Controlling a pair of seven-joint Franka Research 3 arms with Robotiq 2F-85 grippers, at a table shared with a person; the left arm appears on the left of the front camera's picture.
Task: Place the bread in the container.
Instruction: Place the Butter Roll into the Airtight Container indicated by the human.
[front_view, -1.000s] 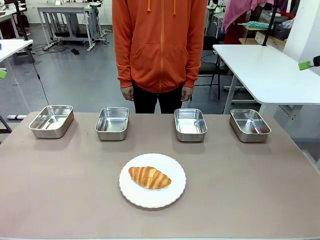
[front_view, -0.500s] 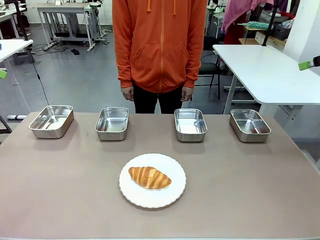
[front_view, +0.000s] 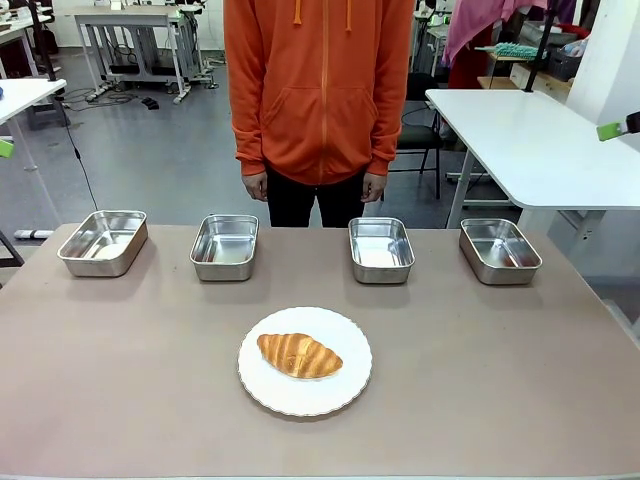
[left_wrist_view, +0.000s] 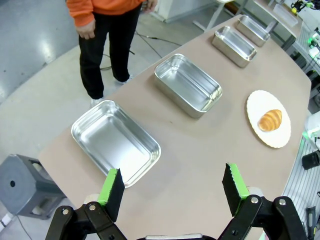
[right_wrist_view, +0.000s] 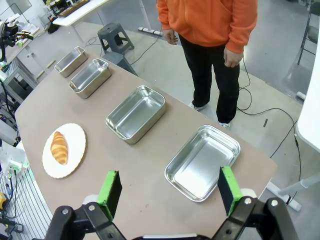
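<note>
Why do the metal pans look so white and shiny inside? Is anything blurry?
Front view: room light glares off the pans; croissant sharp. Left wrist view: nearest pan gleams. Right wrist view: same glare, nothing blurry.

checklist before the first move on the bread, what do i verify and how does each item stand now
1. The bread lies free on the white plate: ok.
2. The left gripper open, empty: ok.
3. The right gripper open, empty: ok.
4. Pans from left-end pan to right-end pan empty: ok.
5. The person's hands hang off the table: ok.
6. Which pan is the target container: cannot tell.
</note>
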